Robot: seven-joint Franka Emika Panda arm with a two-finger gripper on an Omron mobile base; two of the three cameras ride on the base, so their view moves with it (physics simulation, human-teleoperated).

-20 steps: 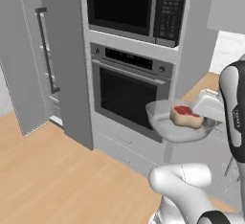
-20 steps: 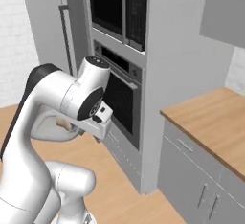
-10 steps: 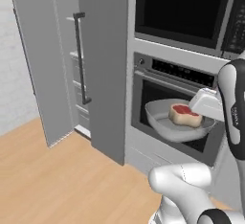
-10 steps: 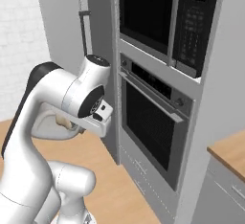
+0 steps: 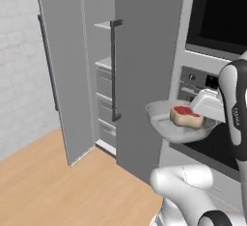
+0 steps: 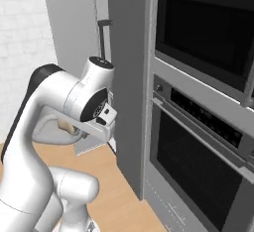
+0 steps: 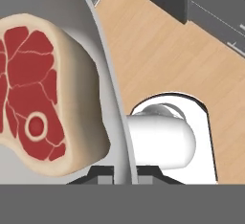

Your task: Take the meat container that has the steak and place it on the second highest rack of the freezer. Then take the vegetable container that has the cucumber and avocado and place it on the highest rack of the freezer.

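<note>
Freezer (image 5: 91, 75) top and lower drawers are cut off or hidden behind its door. Dish (image 5: 161, 119) far rim is hidden by the gripper (image 7: 125, 173); in hand view its left part is cut by the edge, also the steak (image 7: 43, 98). Fingertips barely seen.

The meat container (image 5: 166, 119) hangs in the air in front of the wall oven (image 5: 212, 123), with the steak (image 5: 185, 116) lying in it toward its right side. The end effector (image 5: 208, 105) sits at the container's right rim, jaws closed on that rim. To the left of the container stands the freezer (image 5: 144, 65), its door (image 5: 62, 65) swung wide to the left. Inside the opening, two shelf boards (image 5: 107, 62) sit one above the other, and drawers (image 5: 105, 104) stack beneath them. A microwave (image 5: 219, 15) sits above the oven. In the hand view the steak (image 7: 40, 94) lies left of the container's rim (image 7: 112, 103), the wooden floor (image 7: 162, 50) below.
</note>
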